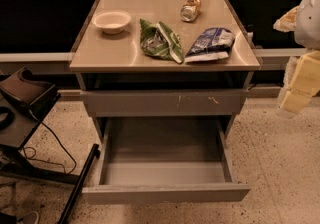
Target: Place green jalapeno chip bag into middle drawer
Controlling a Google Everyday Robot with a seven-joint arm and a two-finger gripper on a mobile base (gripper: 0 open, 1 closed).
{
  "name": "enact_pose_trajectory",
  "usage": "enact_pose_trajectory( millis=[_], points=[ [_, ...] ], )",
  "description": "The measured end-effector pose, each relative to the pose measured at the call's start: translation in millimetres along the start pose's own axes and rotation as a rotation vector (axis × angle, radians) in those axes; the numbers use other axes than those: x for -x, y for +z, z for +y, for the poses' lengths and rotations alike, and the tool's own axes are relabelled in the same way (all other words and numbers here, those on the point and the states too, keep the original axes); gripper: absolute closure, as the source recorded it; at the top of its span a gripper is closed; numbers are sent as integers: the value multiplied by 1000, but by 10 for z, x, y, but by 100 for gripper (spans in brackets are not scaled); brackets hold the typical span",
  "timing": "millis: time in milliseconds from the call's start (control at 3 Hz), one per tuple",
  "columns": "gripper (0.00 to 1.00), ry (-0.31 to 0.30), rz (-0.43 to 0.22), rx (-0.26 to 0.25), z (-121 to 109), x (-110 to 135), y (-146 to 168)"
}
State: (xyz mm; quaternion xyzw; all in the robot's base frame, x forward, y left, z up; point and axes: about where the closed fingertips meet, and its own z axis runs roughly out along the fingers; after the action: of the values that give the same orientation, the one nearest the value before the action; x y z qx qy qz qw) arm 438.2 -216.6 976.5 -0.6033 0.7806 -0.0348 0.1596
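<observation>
Camera view: crumpled green chip bag (160,41) with a white stripe lies on the desk (117,54); drawer (165,193) open below; blurred gripper (299,88) at right edge, state cannot be told.

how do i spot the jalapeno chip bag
On the countertop left of the gripper, above the open middle drawer, lie two snack bags. The green jalapeno chip bag is the left one, green with a white stripe, unlike its blue-and-white neighbour.
</observation>
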Motion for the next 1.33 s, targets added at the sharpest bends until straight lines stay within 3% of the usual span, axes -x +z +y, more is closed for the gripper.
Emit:
enact_pose_trajectory(
  millis=[333, 667, 1000, 1333],
  points=[
    [0, 0, 0, 0, -2, 0, 1],
    [0, 3, 0, 1, -164, 50, 74],
    [0, -32, -28, 27, -558, 306, 398],
    [0, -32, -29, 27, -558, 307, 398]
  ],
)
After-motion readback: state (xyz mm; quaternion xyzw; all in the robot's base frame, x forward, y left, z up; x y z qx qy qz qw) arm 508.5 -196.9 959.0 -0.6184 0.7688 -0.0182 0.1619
